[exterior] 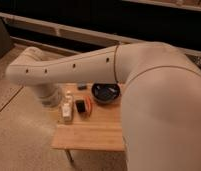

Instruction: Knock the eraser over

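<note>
The eraser (82, 106) is a small block with a black face and orange edges. It stands on the wooden table (94, 132) near its back left. My white arm reaches across the view from the right to a wrist at the left. My gripper (64, 104) hangs below that wrist at the table's left edge, a short gap left of the eraser. A cream-white bottle-like shape (68, 113) stands on the table, just right of the gripper and below it.
A dark round bowl (105, 93) sits on the table just right of the eraser. A small dark object (82, 87) lies at the back edge. My bulky upper arm (164, 110) hides the table's right side. Speckled floor (19, 145) lies to the left.
</note>
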You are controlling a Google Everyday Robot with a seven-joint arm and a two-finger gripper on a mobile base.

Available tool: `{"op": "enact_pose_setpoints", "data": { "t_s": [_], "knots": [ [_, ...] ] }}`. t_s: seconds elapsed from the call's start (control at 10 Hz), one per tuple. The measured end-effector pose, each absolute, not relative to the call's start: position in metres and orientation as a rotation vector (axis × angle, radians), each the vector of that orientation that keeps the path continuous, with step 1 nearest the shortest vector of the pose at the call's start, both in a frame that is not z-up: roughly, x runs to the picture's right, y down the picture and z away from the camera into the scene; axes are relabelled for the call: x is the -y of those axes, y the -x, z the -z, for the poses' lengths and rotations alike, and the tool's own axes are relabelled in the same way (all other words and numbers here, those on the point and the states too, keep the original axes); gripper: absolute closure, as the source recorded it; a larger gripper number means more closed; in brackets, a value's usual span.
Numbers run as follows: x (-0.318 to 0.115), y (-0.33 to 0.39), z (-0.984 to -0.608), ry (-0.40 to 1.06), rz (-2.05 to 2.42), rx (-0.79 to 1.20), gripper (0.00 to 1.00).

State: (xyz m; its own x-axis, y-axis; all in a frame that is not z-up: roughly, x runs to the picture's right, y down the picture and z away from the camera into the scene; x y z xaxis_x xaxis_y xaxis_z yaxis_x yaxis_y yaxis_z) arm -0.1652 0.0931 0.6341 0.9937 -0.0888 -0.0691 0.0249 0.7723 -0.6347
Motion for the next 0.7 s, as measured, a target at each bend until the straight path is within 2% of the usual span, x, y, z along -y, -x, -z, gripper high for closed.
{"op": "enact_pose_setpoints", "data": {
  "t_s": [0.2, 0.4, 0.7],
  "knots": [
    [-0.102, 0.161, -0.651, 0.743, 0.018, 0.04, 0.35],
    [-0.123, 0.142, -0.662, 0.852, -0.029, 0.09, 0.35],
    [-0.165, 0.108, -0.675, 1.071, -0.024, 0.041, 0.35]
  ]
}}
